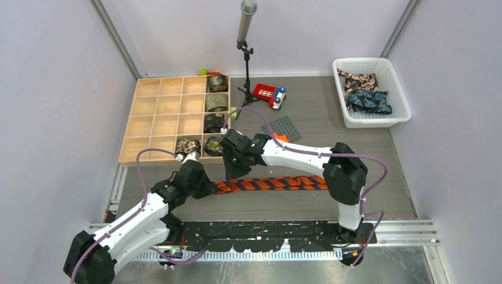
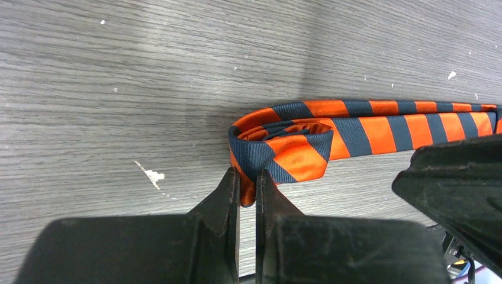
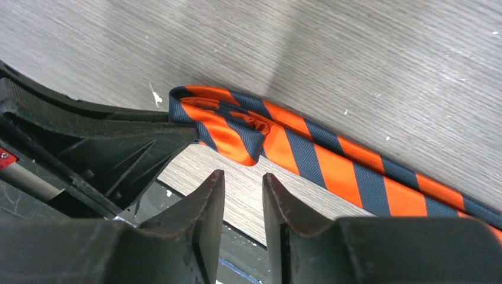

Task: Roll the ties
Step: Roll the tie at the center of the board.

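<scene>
An orange-and-dark-blue striped tie [image 1: 278,183] lies flat across the near part of the table, its left end folded over into the start of a roll [image 2: 284,139]. My left gripper [image 2: 247,177] is shut on that folded end, pinching the fabric edge between its fingertips; from above it sits at the tie's left tip [image 1: 210,188]. My right gripper [image 3: 244,177] is open with nothing between its fingers, hovering just behind and to the right of the fold [image 3: 237,127], over the tie near the left gripper [image 1: 234,171].
A wooden compartment box [image 1: 160,121] at the back left holds rolled ties [image 1: 216,103] in its right column. A white basket [image 1: 379,121] at the back right holds dark printed ties [image 1: 367,100]. A red toy car [image 1: 269,94], a grey studded plate [image 1: 287,127] and a stand [image 1: 245,71] sit mid-back.
</scene>
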`<move>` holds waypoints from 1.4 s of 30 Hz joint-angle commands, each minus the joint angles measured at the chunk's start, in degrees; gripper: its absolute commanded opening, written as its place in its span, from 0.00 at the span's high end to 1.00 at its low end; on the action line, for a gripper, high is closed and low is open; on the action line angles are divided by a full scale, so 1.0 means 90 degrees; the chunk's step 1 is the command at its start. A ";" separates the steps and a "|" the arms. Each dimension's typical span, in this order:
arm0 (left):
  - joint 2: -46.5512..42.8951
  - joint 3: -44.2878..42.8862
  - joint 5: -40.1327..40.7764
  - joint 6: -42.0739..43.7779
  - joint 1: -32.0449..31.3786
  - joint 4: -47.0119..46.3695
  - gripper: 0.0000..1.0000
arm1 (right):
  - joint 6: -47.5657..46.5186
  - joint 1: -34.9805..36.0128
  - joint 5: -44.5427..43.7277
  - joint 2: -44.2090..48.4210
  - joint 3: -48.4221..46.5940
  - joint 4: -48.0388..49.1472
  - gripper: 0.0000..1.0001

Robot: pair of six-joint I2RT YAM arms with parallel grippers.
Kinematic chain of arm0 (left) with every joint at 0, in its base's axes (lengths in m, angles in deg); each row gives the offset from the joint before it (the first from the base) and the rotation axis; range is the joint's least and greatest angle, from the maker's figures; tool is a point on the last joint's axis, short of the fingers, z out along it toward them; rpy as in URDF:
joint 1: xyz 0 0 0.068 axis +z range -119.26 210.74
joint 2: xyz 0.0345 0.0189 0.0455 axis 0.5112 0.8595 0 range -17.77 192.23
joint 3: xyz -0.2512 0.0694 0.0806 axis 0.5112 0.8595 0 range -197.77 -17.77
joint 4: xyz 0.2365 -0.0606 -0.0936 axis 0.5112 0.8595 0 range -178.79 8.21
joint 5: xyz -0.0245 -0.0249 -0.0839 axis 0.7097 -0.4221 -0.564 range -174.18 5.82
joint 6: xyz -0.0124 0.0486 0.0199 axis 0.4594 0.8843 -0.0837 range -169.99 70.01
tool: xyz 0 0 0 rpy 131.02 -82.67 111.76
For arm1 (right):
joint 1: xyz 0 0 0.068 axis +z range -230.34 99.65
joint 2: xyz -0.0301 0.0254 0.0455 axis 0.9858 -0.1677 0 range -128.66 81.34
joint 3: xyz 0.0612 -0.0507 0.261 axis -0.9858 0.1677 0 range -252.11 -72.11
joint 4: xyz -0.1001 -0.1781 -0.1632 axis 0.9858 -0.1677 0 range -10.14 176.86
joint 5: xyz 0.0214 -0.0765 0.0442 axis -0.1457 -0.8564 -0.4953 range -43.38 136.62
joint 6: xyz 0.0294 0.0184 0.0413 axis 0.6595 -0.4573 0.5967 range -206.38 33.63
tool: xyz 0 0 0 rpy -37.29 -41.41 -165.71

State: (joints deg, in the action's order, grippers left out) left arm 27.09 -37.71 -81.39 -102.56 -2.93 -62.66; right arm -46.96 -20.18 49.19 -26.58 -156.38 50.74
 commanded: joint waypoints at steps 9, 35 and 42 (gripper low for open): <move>0.0165 -0.0713 0.0255 0.0096 0.0011 0.0598 1.00 | 0.0425 0.0108 0.0693 -0.0607 -0.0216 0.0746 0.79; 0.0713 -0.2048 0.0112 0.0617 0.0015 0.1536 1.00 | 0.0996 0.0110 0.1325 -0.1120 -0.0481 0.1846 0.81; 0.1220 -0.1786 -0.0175 0.0668 0.0011 0.1019 1.00 | 0.1116 0.0100 0.1404 -0.1189 -0.0217 0.2175 0.81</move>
State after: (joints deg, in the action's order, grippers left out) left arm 36.25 -54.08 -78.90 -97.27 -2.86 -48.08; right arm -38.69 -19.44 59.46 -37.55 -158.43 64.16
